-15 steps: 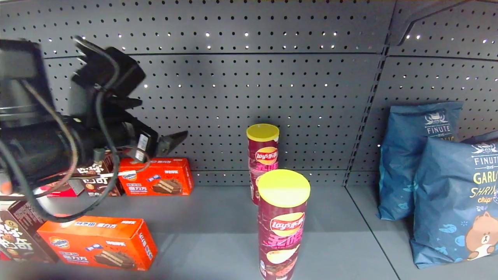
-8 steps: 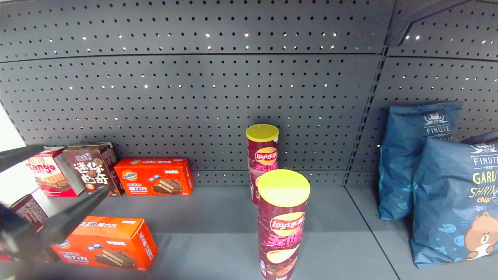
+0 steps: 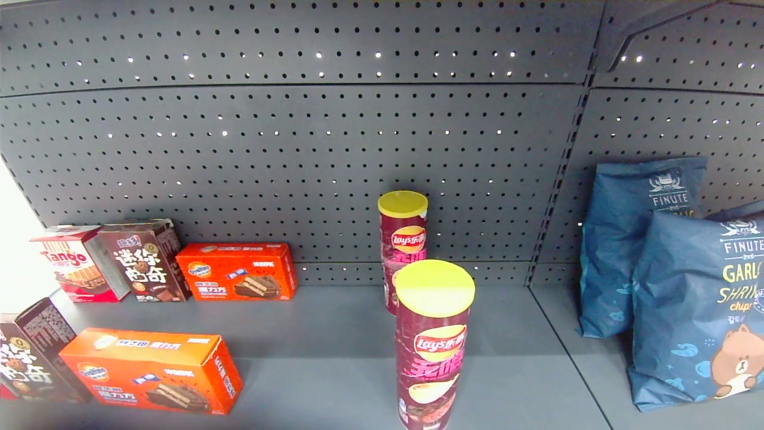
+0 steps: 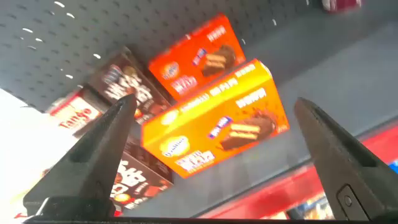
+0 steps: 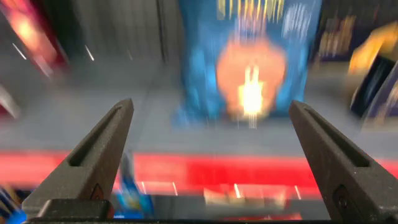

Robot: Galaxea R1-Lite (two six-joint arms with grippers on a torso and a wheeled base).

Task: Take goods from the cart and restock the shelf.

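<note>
orange box near the shelf edge, both claws bare

orange cardboard first: the front cake box [image 3: 149, 370] lies flat at the left front of the shelf [image 3: 334, 334], just beside a dark box [image 3: 30, 352]. a second cake box [image 3: 239, 270] sits against the back wall [image 3: 298, 149] next to a brown box [image 3: 143, 266] and a red wafer box [image 3: 71, 263]. the left claw [image 4: 214, 101] hangs in front of the front cake box, spread wide with nothing in it. the right claw [image 5: 210, 104] is spread and bare too, facing a blue snack bag [image 3: 692, 310] on the shelf's right side.

by my reading the next item has to come from the cart, and the risk lies in bringing it in. the front chip can [image 3: 433, 352] stands tall and narrow near the shelf's front, with a rear can [image 3: 403, 233] close behind it. an arm swinging in low could clip the front one and tip it into the other or off the edge. the front cake box is near the edge as well, so a nudge from a new item could push it out. the bags lean loosely and may slump if bumped.

the shelf carries it all: boxes left, cans middle, bags right. every box is closed, both cans wear yellow lids and the bags look sealed, so their contents can't be seen.
</note>
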